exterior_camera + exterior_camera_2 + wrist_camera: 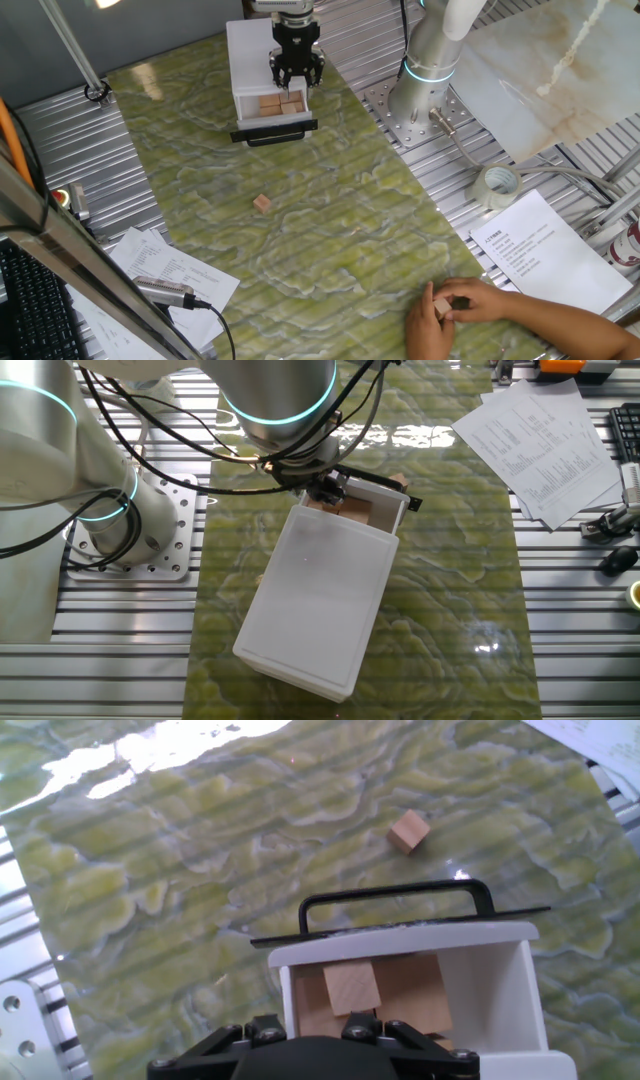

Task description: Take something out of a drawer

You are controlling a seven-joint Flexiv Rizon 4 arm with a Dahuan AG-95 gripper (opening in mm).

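In the one fixed view, a white box (256, 62) stands at the far end of a green marbled mat (320, 230), and its drawer (272, 112) is pulled out toward the camera, with the black handle (274, 131) across its front. Light-tan wooden blocks (280, 103) lie inside the drawer. The black gripper (296, 84) hangs straight down over the open drawer, its fingertips at or just above the blocks; from here I cannot tell how wide the jaws stand or whether they hold a block. A single loose block (262, 203) sits on the mat, well apart from the drawer. A roll of tape (497, 187) and a printed sheet (548, 250) lie to the right of the mat, and a person's hand (470, 310) at the near edge holds another block. In the other fixed view, the box is seen from behind, its lid filling the middle of the mat, and the arm (275, 400) reaches down beyond it to the drawer, where a strip of tan wood shows beside the dark gripper (327, 490). In the hand view, the drawer lies directly below, with one pale block resting on top of the others, just ahead of the gripper body (315, 1055). The fingertips are out of the picture, so the opening cannot be judged. The loose block lies beyond the handle on the mat.
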